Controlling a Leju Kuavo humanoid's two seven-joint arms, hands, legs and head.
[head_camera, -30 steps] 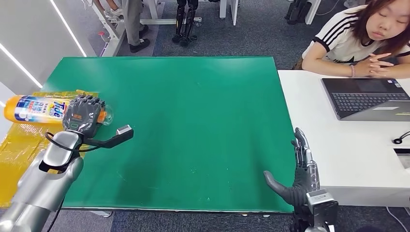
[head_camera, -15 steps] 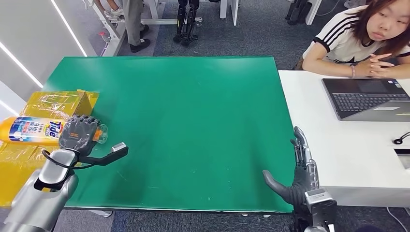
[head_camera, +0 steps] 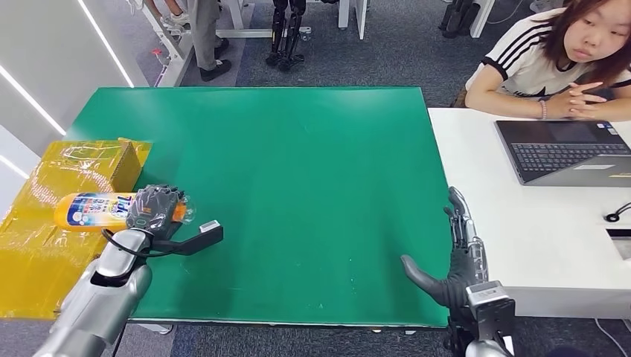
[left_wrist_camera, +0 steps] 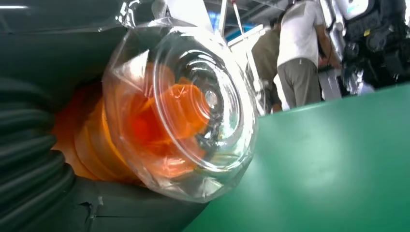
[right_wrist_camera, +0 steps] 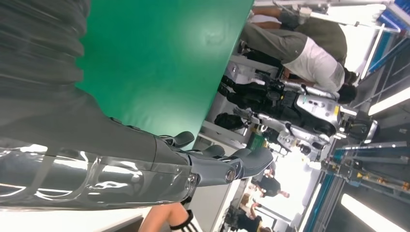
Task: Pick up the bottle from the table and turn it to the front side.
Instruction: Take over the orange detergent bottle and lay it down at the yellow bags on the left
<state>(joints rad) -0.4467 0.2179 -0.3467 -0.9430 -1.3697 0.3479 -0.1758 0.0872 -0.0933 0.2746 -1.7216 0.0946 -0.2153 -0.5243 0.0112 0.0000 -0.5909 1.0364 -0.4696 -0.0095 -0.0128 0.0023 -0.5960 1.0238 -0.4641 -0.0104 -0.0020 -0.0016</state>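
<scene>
An orange Tide bottle (head_camera: 93, 210) with a blue-and-white label lies sideways in my left hand (head_camera: 155, 210), over the left edge of the green table (head_camera: 298, 163). My left hand grips it near the neck, and its clear cap (left_wrist_camera: 193, 116) over the orange spout faces the left wrist camera. My right hand (head_camera: 454, 260) stays open at the table's front right edge, fingers straight and thumb out, holding nothing.
A yellow taped box (head_camera: 45, 223) sits under the bottle at the table's left side. A white desk (head_camera: 543, 245) with a laptop (head_camera: 565, 152) adjoins the right edge, where a person (head_camera: 565, 52) sits. Other people stand far behind the table.
My left hand has carried the bottle down. The bottle now appears shorter, its base turned more away. The right hand has barely moved.
</scene>
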